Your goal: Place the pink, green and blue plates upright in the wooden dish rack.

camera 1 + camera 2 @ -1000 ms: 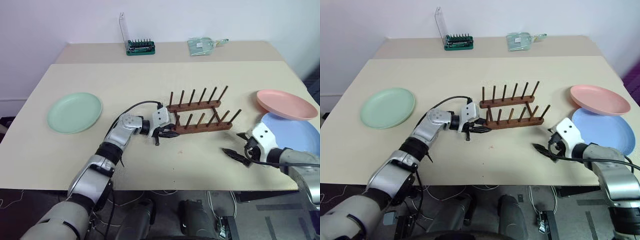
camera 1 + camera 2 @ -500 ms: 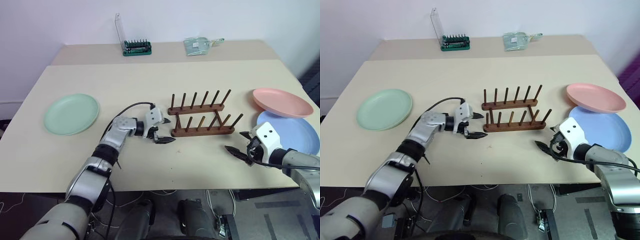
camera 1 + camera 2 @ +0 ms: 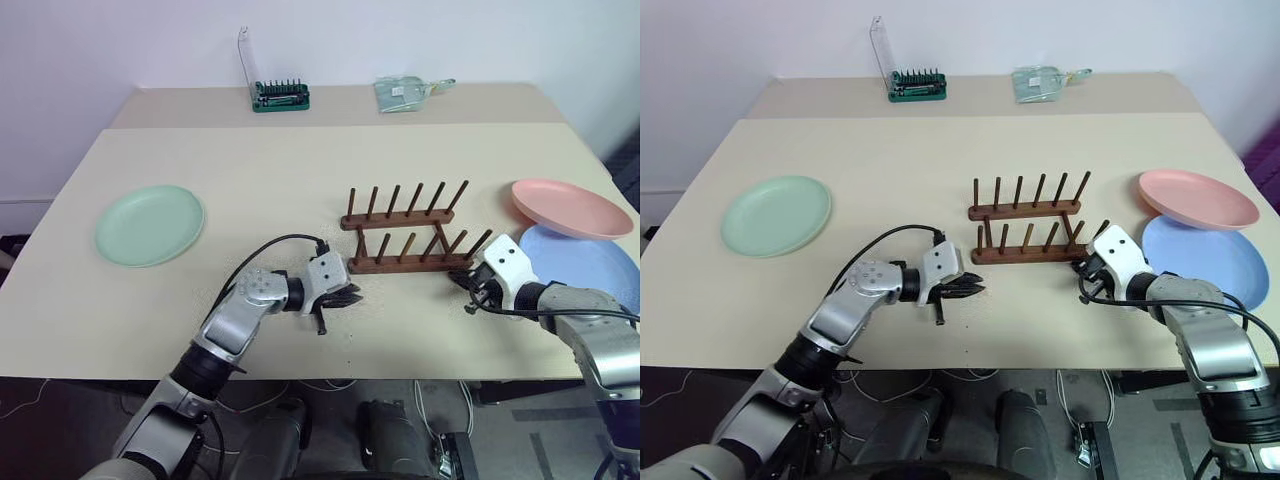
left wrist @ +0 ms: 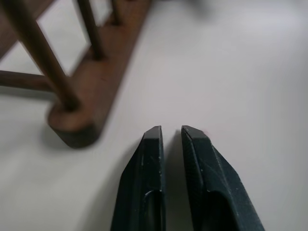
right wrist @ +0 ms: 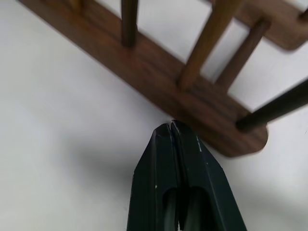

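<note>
The wooden dish rack [image 3: 410,240] stands with nothing in it, right of the table's middle. The green plate [image 3: 150,225] lies flat far to the left. At the right edge the pink plate [image 3: 572,208] rests partly over the blue plate [image 3: 590,265]. My left gripper [image 3: 348,296] hovers just off the table in front of the rack's left end [image 4: 72,120], fingers almost together with nothing between them. My right gripper [image 3: 460,281] is shut and empty, its tips [image 5: 171,124] against the near rail at the rack's right end.
A green tool holder with a clear back [image 3: 280,95] and a clear bag [image 3: 405,92] sit on the far table section. A black cable [image 3: 275,245] loops off my left wrist. Bare tabletop lies between the green plate and the rack.
My left gripper opened at the rack's left end, then drew back toward the table's front edge and closed. My right gripper shut and moved up to the rack's right end.
</note>
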### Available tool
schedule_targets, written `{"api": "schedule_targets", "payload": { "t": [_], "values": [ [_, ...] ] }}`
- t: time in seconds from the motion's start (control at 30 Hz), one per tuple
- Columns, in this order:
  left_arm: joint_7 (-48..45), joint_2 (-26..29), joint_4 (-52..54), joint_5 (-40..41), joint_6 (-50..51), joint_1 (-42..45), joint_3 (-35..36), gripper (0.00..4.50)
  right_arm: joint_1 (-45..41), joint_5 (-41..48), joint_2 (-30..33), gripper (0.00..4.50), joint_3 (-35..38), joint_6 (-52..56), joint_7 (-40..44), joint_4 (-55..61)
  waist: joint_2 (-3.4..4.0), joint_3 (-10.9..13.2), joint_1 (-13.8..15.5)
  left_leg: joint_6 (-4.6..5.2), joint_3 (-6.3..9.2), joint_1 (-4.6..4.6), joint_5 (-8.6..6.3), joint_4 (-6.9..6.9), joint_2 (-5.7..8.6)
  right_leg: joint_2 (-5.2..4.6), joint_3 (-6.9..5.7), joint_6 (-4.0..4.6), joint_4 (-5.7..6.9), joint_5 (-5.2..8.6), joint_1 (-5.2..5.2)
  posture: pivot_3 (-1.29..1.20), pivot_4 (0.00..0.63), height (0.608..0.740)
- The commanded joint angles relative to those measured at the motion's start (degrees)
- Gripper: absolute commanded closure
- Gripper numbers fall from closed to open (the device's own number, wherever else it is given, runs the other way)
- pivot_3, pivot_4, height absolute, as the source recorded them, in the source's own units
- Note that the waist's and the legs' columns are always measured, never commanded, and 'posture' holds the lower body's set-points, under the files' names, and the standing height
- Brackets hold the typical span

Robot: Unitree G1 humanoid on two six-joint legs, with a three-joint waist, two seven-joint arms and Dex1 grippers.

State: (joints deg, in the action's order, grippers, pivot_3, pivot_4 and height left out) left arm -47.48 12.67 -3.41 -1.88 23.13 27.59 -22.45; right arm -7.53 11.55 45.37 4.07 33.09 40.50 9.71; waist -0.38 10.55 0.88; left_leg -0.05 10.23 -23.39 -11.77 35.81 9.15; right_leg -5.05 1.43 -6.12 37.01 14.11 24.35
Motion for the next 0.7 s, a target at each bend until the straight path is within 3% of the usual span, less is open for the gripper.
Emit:
{"api": "schedule_targets", "payload": {
  "t": [0.03, 0.37, 0.7],
  "values": [
    [7.40, -2.57, -3.44, -3.17, 3.38, 1.21, -0.07, 3.90, -2.42, -2.17, -0.58, 4.50, -1.25, -1.74, -1.33, -1.33, 0.00, 0.00, -0.04, 0.00, -0.01, 0.00, 0.00, 0.05, 0.00, 0.01, 0.00, -0.01, 0.01, 0.00, -0.02, 0.00, 0.150, 0.740],
    [19.03, -4.58, -13.17, -4.86, 1.37, 4.69, 2.67, 3.90, -12.69, -8.71, -5.44, 4.50, -5.78, -7.63, -6.65, -13.58, -0.02, -0.07, -0.42, 0.01, -0.07, 0.09, -0.01, 0.19, -0.01, 0.04, 0.01, -0.11, 0.05, -0.07, -0.12, 0.00, 0.150, 0.740],
    [24.53, -5.46, -20.11, -3.59, -2.88, 7.14, 5.42, 3.90, -22.25, -13.31, -10.77, 4.50, -8.06, -15.35, -9.74, -26.35, 0.02, -0.15, -0.64, 0.00, -0.17, 0.14, 0.00, 0.17, -0.04, 0.04, 0.05, -0.13, 0.11, -0.14, -0.10, 0.00, 0.150, 0.740]
  ]
}}
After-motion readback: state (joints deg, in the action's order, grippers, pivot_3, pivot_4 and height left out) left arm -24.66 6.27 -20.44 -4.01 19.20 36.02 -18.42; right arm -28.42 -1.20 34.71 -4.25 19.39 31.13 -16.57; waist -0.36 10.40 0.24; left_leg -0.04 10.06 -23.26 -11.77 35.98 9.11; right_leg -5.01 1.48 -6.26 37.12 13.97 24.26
